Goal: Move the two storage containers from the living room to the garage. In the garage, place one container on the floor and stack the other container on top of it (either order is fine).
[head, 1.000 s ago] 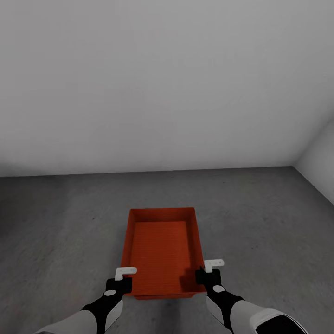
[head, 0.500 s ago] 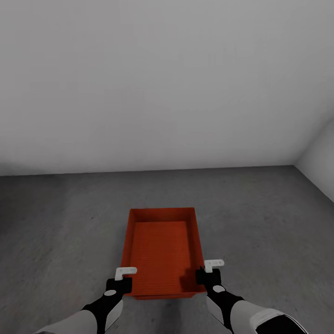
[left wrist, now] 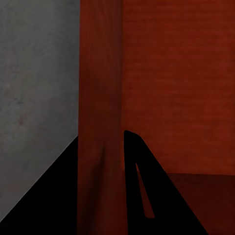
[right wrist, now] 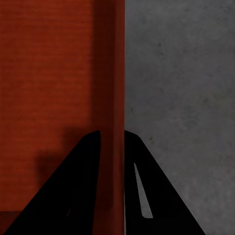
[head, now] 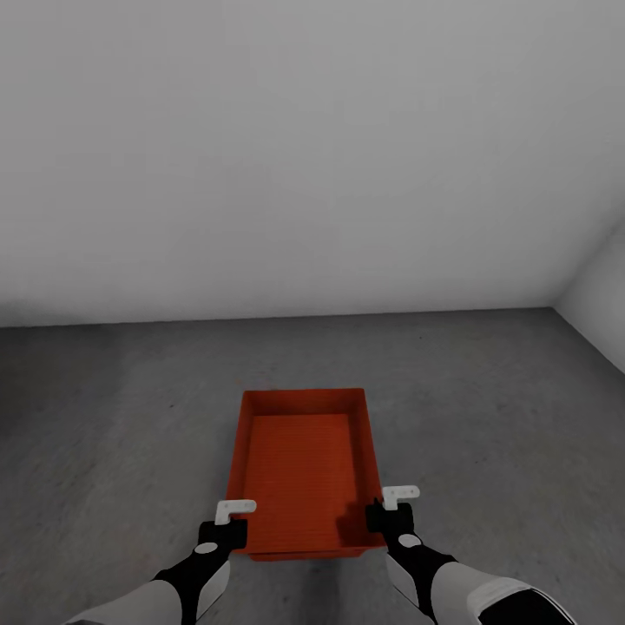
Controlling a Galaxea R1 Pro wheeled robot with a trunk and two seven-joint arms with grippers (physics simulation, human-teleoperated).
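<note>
Head camera high, facing down and forward; both wrist cameras close along the container (head: 304, 469) walls (shared).

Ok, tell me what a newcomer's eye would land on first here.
The orange-red bin, bright against the dull grey floor, sits low in the middle of the head view. The left gripper and right gripper each pinch one of its side walls. Behind it stands a bare white wall.

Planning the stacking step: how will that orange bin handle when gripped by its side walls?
The bin looks thin-walled and open-topped, so the walls may flex where the left gripper and right gripper pinch them. It holds nothing, so it is probably light. Its flat base makes tipping unlikely.
</note>
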